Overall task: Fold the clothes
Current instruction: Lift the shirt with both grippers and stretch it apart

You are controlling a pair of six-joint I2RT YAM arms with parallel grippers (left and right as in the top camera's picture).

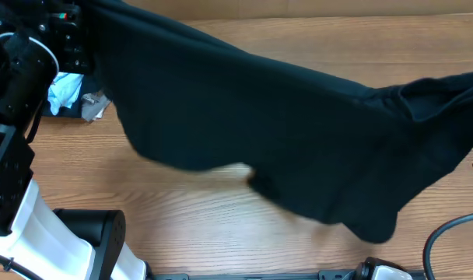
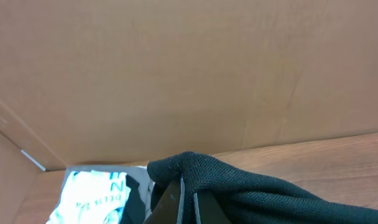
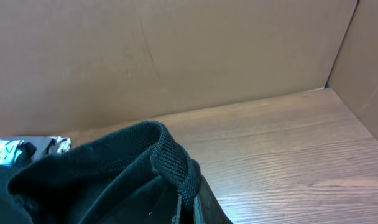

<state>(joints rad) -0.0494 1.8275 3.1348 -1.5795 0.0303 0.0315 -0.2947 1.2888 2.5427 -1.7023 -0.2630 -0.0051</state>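
Clothes pinched by left end effector and right end effector

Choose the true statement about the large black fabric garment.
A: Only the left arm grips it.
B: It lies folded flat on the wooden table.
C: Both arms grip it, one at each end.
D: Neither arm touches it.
C: in each wrist view the jaws are shut on an edge of the large black fabric garment, and the overhead view shows it stretched, unfolded, from one side to the other.
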